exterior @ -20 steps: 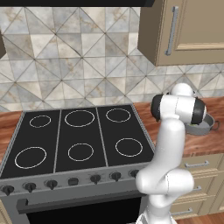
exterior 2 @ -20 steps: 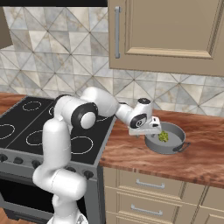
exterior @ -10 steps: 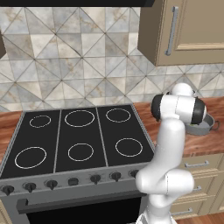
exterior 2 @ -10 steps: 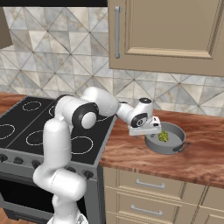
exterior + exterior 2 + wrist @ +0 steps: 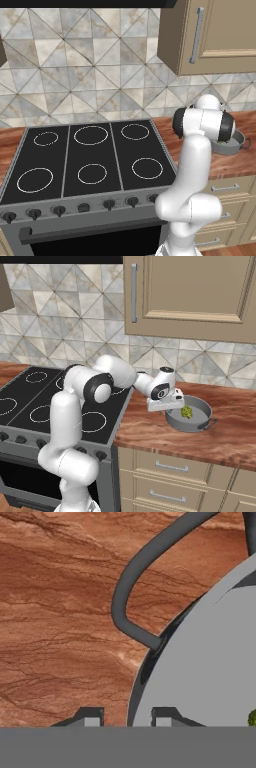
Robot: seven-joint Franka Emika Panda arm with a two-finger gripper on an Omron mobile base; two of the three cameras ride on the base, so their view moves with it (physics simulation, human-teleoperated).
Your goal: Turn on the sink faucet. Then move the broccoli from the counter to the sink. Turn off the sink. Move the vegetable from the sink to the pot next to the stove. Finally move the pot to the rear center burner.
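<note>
From the left base view, the white arm rose glossy and rounded in front of a black glass stove (image 5: pixel 85 160) with thin white burner rings. Behind the arm's dark-banded elbow sat a round grey metal pot (image 5: pixel 231 145) on the reddish wood-grain counter (image 5: pixel 232 165), its small loop handle jutting to the right.

From the right base view, the gripper (image 5: pixel 169 404) hung over the near-left rim of the pot (image 5: pixel 190 417), a shallow, smooth-walled vessel with a dark loop handle at its right. The broccoli (image 5: pixel 186 412), a small knobbly green clump, lay inside the pot on its flat grey floor. The counter (image 5: pixel 200 443) ran in streaked brown wood beside the stove (image 5: pixel 30 406), below beige cabinets and marbled triangular tiles.

From the hand view, the two dark fingertips (image 5: pixel 90 717) stood on either side of the pot's thin curved rim (image 5: pixel 145 672), one outside over the wood, one inside over the matte grey floor. The jaws were narrowed around the rim; whether they pressed it could not be told. A dark tubular handle (image 5: pixel 135 577) arched from the wall. A speck of green broccoli (image 5: pixel 252 717) showed at the right edge.
</note>
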